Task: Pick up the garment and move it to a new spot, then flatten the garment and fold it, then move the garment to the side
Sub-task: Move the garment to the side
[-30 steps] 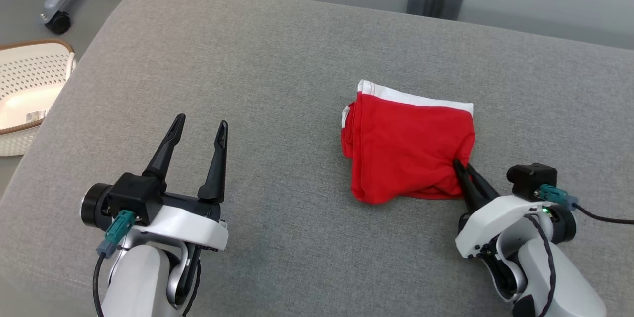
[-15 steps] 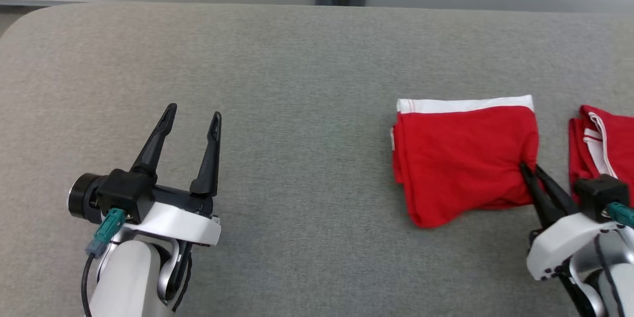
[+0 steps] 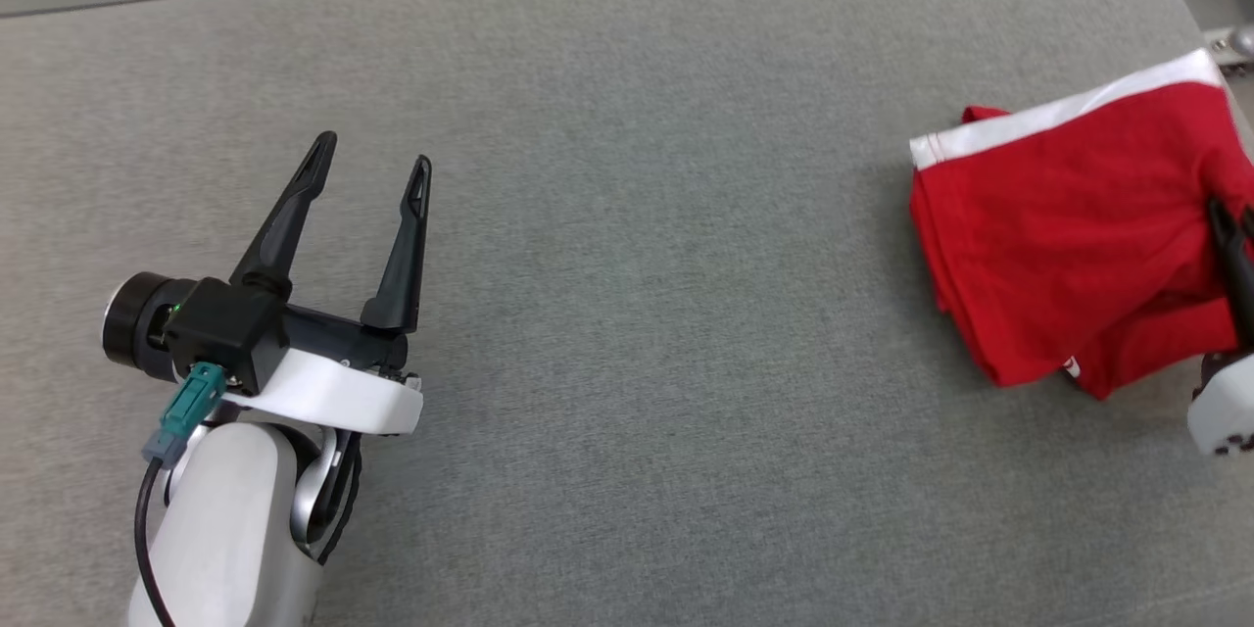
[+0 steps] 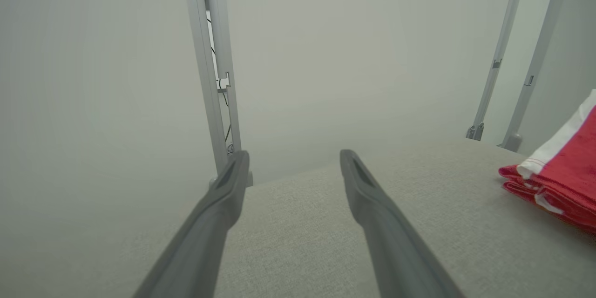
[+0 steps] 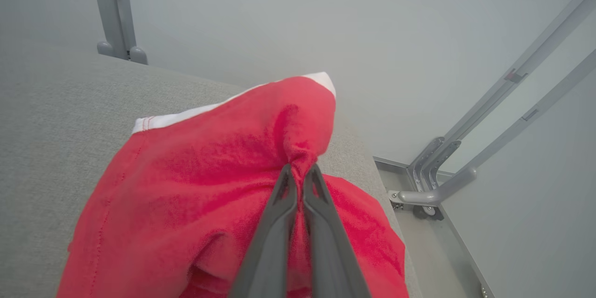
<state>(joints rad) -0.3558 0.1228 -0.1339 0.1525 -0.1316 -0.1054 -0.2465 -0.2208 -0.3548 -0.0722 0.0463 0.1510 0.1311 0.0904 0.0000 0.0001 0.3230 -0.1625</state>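
The garment (image 3: pixel 1058 225) is red with a white waistband, folded, and lies at the far right of the grey padded surface (image 3: pixel 637 265). My right gripper (image 3: pixel 1232 216) is shut on a pinched bunch of its right side, which lifts the cloth there. In the right wrist view the closed fingertips (image 5: pixel 300 170) grip the gathered red fabric (image 5: pixel 195 172). My left gripper (image 3: pixel 372 152) stands open and empty over the left part of the surface, far from the garment. The left wrist view has that gripper (image 4: pixel 292 156) open, with the garment (image 4: pixel 568 167) off to its right.
The surface's right edge (image 3: pixel 1190 10) runs close beside the garment. Grey metal frame legs (image 5: pixel 433 186) stand on the floor beyond it, and a metal post (image 4: pixel 214 79) behind the surface. More red cloth (image 3: pixel 1127 362) shows under the garment's lower edge; whether it is separate I cannot tell.
The head camera has swung, so the whole picture has shifted. My right gripper has carried the garment towards the surface's right edge, where a second red piece lay. The left gripper stays open.
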